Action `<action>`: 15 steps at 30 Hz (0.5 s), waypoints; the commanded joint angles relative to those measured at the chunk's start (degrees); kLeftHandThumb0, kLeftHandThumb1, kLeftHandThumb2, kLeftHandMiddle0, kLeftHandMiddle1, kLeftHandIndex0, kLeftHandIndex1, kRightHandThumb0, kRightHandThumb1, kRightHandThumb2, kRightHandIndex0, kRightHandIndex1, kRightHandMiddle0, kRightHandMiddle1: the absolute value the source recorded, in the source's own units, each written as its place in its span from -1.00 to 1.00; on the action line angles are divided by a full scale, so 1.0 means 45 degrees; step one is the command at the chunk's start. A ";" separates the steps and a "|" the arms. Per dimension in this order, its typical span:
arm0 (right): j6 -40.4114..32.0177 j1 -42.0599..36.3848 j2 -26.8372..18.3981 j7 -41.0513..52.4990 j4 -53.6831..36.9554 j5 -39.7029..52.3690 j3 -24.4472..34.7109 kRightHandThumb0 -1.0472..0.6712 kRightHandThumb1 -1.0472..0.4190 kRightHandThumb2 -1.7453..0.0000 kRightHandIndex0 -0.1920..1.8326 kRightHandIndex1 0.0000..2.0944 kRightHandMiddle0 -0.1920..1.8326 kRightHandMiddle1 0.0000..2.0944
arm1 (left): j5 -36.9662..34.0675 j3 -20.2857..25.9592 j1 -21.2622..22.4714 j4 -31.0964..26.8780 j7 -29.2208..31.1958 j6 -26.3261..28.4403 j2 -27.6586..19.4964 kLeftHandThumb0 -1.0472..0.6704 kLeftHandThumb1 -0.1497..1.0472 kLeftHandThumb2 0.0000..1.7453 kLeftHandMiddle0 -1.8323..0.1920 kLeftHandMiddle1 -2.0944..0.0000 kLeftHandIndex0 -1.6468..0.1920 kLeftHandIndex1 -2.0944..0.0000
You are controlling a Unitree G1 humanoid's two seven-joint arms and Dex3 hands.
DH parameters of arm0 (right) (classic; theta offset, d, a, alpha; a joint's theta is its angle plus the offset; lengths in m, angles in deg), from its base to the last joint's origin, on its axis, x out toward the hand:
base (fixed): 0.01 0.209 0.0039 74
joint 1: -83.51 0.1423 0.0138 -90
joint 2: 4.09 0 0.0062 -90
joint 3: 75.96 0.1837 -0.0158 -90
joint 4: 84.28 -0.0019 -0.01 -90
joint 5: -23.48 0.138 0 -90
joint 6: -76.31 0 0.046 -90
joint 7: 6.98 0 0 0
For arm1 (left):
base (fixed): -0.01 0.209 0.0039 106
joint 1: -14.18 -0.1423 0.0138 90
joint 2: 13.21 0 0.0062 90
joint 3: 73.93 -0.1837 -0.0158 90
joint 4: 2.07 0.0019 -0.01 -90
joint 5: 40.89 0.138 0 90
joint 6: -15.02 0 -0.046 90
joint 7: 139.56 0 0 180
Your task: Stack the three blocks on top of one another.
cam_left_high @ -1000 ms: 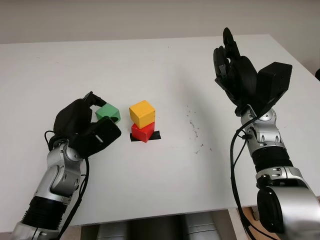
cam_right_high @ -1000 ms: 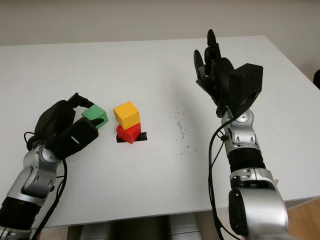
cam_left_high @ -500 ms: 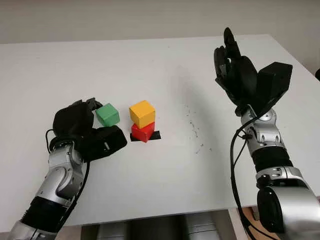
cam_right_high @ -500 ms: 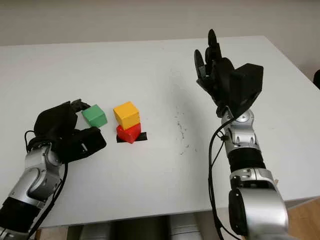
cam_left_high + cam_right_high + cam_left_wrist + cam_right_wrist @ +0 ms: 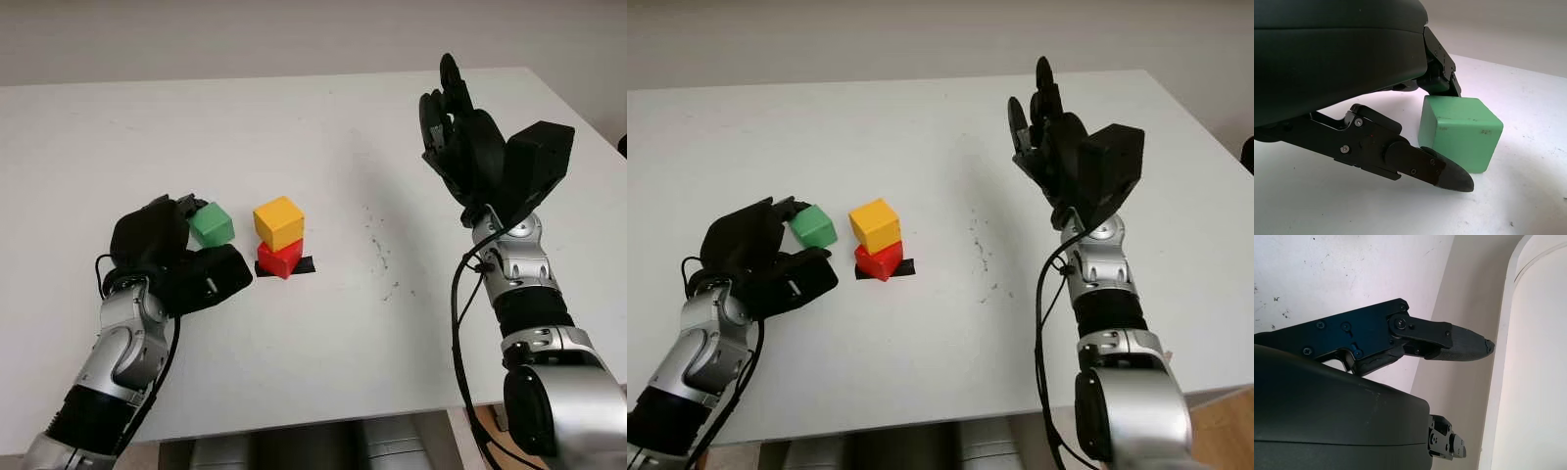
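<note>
White tabletop (image 5: 323, 127), broad and matte, lit evenly with soft shadows. Scattered dark specks (image 5: 384, 257) on its surface, toward the right half. Small strip of black tape (image 5: 306, 264) stuck near the middle. Plain pale wall (image 5: 245, 39) behind the far edge. Beyond the right-hand corner, a sliver of wood-toned floor (image 5: 1225, 431). Under the near edge, grey rounded shapes (image 5: 294, 446), too cut off to identify.
</note>
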State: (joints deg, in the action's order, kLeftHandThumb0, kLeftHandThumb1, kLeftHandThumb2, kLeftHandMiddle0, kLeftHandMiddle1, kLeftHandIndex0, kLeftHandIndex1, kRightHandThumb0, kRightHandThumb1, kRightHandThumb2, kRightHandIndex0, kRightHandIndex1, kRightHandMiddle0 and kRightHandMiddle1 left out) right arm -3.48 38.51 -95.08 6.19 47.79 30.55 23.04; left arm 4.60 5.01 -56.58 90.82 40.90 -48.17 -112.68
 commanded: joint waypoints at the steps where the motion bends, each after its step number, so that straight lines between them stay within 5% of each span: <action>1: 0.0040 0.0142 -0.0007 -0.0060 -0.0127 0.0009 0.0086 -0.50 -1.00 0.36 -1.00 -1.00 -0.96 -0.95 | -0.0149 0.0153 -0.0085 -0.0184 0.0041 -0.0069 -0.0001 -0.55 0.90 -0.93 0.57 0.95 0.35 0.58; 11: -0.0310 0.0114 -0.0035 -0.0284 -0.0395 -0.0086 0.0021 -0.54 -1.00 0.43 -1.00 -0.99 -0.95 -0.94 | -0.0465 0.0244 -0.0154 -0.0178 -0.0303 -0.0277 0.0042 -0.51 0.89 -0.94 0.52 0.94 0.35 0.41; 15: -0.0259 0.0137 -0.0031 -0.0232 -0.0347 -0.0004 0.0084 -0.54 -1.00 0.44 -1.00 -1.00 -0.94 -0.94 | -0.0323 0.0170 -0.0174 -0.0098 -0.0694 -0.0281 0.0061 -0.18 0.99 -0.92 0.49 0.94 0.41 0.08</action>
State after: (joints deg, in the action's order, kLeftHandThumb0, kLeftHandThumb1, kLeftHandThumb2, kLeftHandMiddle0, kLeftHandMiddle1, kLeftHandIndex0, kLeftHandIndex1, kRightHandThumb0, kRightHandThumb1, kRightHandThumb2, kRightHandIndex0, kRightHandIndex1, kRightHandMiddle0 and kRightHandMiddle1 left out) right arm -4.56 38.51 -95.08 5.11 47.49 30.33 23.01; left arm 2.70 5.41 -56.84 90.72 38.58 -49.13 -112.53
